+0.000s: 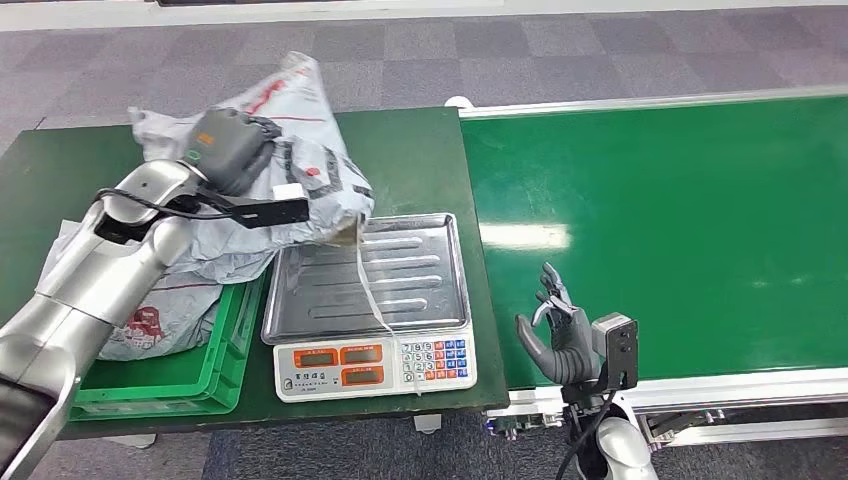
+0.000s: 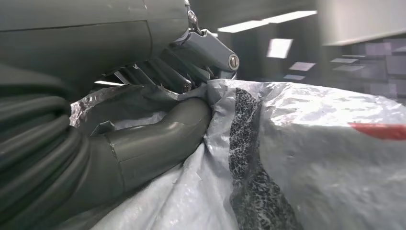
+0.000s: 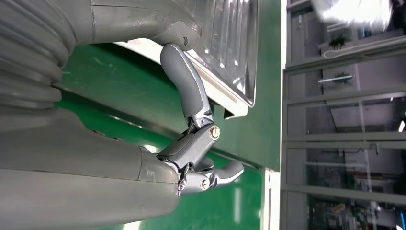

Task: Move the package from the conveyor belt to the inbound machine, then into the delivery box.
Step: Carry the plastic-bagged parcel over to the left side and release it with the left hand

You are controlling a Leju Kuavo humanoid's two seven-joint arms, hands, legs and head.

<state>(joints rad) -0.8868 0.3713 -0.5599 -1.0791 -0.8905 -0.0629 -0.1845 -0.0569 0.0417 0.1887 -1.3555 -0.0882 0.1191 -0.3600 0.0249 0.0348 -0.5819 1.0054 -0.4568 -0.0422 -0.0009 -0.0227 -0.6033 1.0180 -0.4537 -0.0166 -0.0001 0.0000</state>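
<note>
A crumpled grey plastic package (image 1: 300, 170) with red and black print hangs above the table, between the green box and the scale. My left hand (image 1: 228, 150) grips it from above. In the left wrist view the thumb (image 2: 158, 139) presses into the grey wrap (image 2: 325, 158). A loose strip of the package dangles over the scale's steel tray (image 1: 400, 275). My right hand (image 1: 558, 335) is held up over the near edge of the green conveyor belt (image 1: 680, 220), fingers apart and holding nothing. The same empty hand (image 3: 196, 139) appears in the right wrist view. The green delivery box (image 1: 215, 355) holds another grey package (image 1: 160, 320).
The scale (image 1: 375, 365), with orange displays and a keypad, stands at the front of the dark green table (image 1: 420, 150). The belt's white frame (image 1: 720, 390) runs along the near side. Grey carpet (image 1: 560, 45) lies beyond.
</note>
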